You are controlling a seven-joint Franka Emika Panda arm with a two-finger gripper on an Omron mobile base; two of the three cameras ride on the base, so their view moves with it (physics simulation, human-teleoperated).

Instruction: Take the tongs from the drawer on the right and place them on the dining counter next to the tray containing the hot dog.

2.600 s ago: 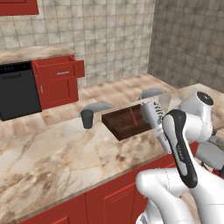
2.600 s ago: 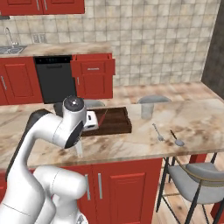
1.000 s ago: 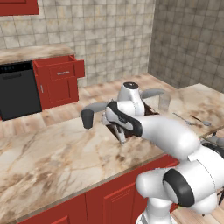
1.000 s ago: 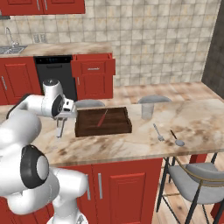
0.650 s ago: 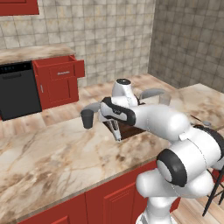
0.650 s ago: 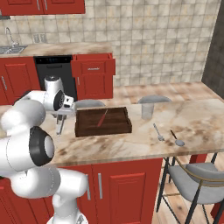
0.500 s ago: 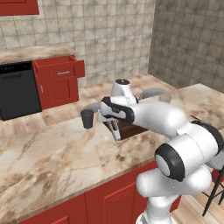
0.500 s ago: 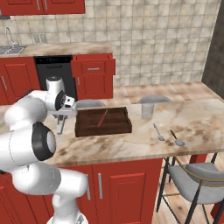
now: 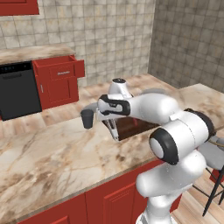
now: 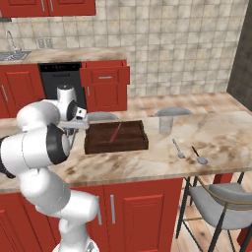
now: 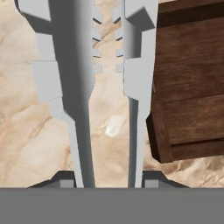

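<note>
Red cabinets and beige tiled walls stand behind the surface [image 10: 221,133], a long brown-veined marble top on a red base. At the far wall I see the drawer [image 10: 105,75] pulled out, next to a black dishwasher [image 10: 60,78].

My tool [image 11: 108,177] is closed on the tongs [image 11: 109,65]. In the hand view the two grey arms of the tongs go up from between my fingertips [image 11: 65,180], with their ridged tips facing each other near the top. They hang over bare marble, just beside the corner of the tray [image 11: 188,87], and I cannot tell if their tips touch the marble. In the left base view the tool [image 9: 114,133] points downward at the near edge of the tray [image 9: 131,127]. In the right base view the tongs [image 10: 74,139] show as a thin grey line under my hand, to the left of the tray [image 10: 116,137].

The tray is dark brown and low, and one thin reddish piece [image 10: 114,132] lies slanted in it; I cannot say surely that it is the hot dog. A dark grey cup [image 9: 87,118] stands on the marble near the tray's far side. A paler cup [image 10: 165,125] stands to the right of the tray, and a spoon [image 10: 177,148] and a fork [image 10: 199,155] lie further to the right, well apart from my tool.
</note>
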